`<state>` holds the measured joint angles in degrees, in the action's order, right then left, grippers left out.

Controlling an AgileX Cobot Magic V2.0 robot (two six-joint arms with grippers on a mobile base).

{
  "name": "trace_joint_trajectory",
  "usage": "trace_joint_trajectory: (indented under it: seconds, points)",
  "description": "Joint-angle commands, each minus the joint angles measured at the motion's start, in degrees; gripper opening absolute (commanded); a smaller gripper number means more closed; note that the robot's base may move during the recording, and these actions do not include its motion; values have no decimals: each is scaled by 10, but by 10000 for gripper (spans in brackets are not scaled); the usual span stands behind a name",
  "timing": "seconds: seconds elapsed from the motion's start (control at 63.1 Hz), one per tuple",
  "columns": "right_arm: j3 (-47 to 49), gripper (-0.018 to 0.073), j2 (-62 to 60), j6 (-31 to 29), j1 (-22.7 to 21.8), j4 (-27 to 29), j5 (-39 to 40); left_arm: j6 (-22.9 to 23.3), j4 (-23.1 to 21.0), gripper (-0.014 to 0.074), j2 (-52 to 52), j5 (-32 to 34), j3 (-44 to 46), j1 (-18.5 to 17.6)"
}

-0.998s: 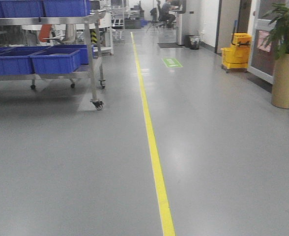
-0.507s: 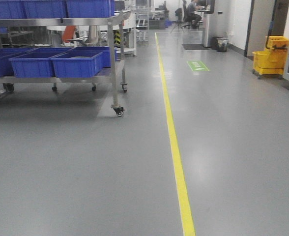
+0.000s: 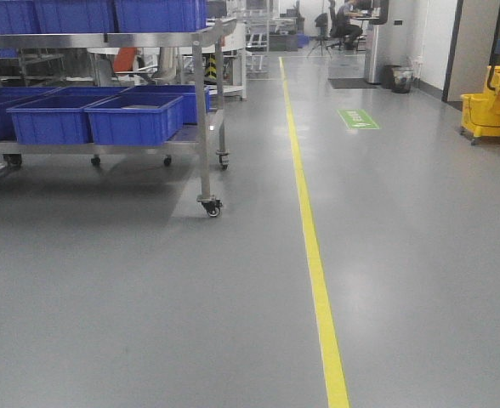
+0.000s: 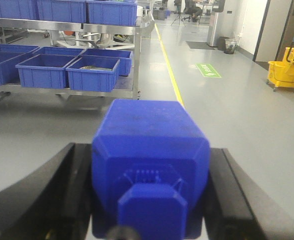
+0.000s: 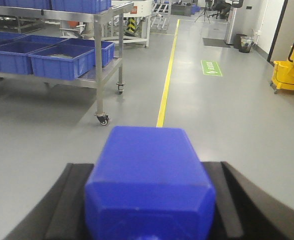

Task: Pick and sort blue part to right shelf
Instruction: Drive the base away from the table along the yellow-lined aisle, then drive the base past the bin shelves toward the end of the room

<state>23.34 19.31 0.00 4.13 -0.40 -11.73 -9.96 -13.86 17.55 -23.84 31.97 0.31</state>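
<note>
Left claw is clamped on a blue part, which sits between its black fingers with the neck end toward the camera. Right claw grips a second blue part the same way. A yellow floor line runs ahead of both claws. A steel rack carrying blue bins stands ahead-left. A yellow mop bucket stands ahead-right.

We count one blue part in the left wrist view, another blue part in the right. Left of the yellow line: one steel cart, three top blue bins. Right: one green sign, one mop bucket.
</note>
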Motion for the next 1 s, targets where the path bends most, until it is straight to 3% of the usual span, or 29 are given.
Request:
trace_joint_trajectory:
  seconds: [0.0,0.982]
  points:
    - [18,444,3,-5,-3,-6,53,-2,-10,407,5,51,16,0]
    - [18,444,4,-5,-3,-6,53,-2,-10,407,5,51,16,0]
